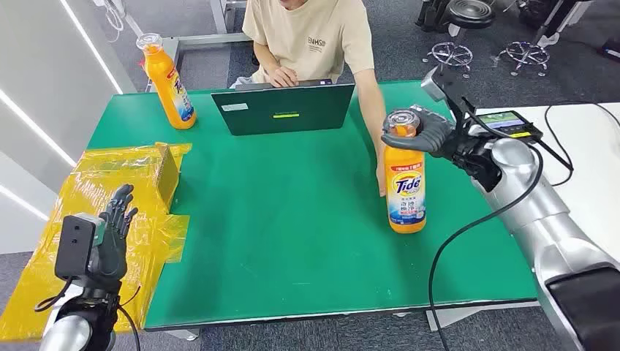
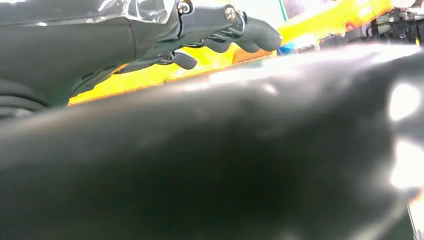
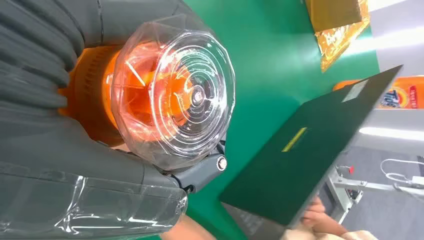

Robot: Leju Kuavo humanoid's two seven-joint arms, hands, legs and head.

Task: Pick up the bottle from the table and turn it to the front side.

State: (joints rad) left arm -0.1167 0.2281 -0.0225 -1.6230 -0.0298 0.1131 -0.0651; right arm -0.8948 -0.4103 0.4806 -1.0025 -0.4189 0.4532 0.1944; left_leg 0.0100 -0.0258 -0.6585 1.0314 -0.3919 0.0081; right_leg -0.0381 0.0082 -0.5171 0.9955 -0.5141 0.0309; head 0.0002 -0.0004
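Bottle (image 1: 405,186) upright just above the green table (image 1: 292,219) toward its right side, long axis vertical, clear cap up, printed Tide label facing the head camera. Orange body, white and blue label, faceted transparent cap over an orange neck in the right wrist view. Right hand (image 1: 428,131) wrapped around the neck just under the cap; left hand (image 1: 113,227) raised over yellow plastic sheeting (image 1: 44,278), fingers apart, holding nothing.

Green table (image 1: 292,219) — two orange bottles (image 1: 404,186) (image 1: 169,84), laptop (image 1: 284,108), yellow box (image 1: 150,170)
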